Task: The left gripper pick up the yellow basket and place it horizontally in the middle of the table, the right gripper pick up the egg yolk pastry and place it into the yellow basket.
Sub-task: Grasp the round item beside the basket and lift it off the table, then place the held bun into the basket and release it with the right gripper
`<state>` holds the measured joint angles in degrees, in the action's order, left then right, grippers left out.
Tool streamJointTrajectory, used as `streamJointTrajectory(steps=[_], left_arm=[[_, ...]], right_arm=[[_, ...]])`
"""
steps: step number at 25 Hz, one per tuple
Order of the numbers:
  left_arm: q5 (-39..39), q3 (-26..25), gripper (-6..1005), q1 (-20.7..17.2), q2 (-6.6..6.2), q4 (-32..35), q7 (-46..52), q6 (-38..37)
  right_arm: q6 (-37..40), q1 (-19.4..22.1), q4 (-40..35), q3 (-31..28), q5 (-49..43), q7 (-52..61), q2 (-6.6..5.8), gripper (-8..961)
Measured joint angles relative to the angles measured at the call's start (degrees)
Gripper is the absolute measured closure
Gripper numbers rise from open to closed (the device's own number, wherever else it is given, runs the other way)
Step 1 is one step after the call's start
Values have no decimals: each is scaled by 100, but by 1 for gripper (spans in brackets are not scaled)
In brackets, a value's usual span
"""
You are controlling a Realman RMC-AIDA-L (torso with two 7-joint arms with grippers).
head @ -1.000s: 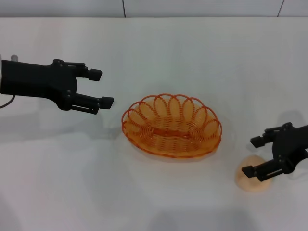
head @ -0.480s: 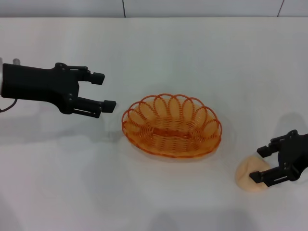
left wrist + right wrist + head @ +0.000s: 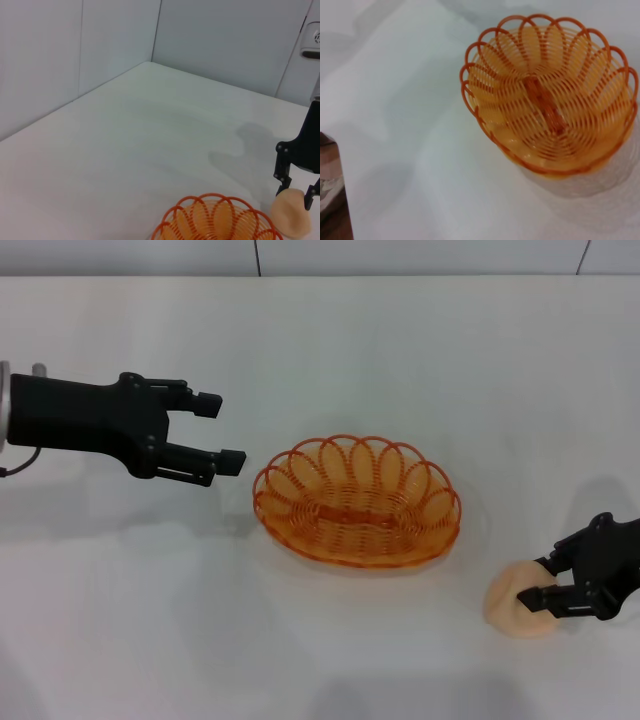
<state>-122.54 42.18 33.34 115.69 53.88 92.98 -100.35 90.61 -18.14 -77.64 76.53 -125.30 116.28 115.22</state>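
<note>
The yellow basket (image 3: 357,502) lies lengthwise in the middle of the white table (image 3: 400,350); it also shows in the right wrist view (image 3: 550,100) and the left wrist view (image 3: 215,222). My left gripper (image 3: 220,429) is open and empty, hovering just left of the basket. The egg yolk pastry (image 3: 512,602) rests on the table at the front right, also in the left wrist view (image 3: 291,216). My right gripper (image 3: 537,581) is low over the pastry, its closing fingers straddling the pastry's right side; it also shows in the left wrist view (image 3: 295,187).
A grey wall (image 3: 400,255) runs along the table's far edge. The table's front corner edge shows in the right wrist view (image 3: 335,170). Bare tabletop lies between the basket and the pastry.
My right gripper has dropped down onto the pastry and its fingers have drawn closer together. My left gripper has drifted slightly right, toward the basket. The basket has not moved.
</note>
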Motion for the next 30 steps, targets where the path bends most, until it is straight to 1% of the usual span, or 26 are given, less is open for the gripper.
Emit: streamJointTrajectory(steps=[3,17,24,27,30], left_arm=[[2,-3,129,-9,10,0,-17,10],[-6,-36,129,-96,29,-19,-178,41],[2,-53,129,-109,48,-40,-190,60],[8,-53,129,-109,76,-43,-202,59],[12,-53,129,-109,90,-36,-202,26]], right_arm=[[55,-12,0,-14,59,0,0,604],[159,7,-311,58,368,0,0,743],[69,-112,-647,88,884,-13,5,793],[-113,-230,-729,234,1079,-42,9,819],[-332,-374,-749,484,1087,-45,13,840]])
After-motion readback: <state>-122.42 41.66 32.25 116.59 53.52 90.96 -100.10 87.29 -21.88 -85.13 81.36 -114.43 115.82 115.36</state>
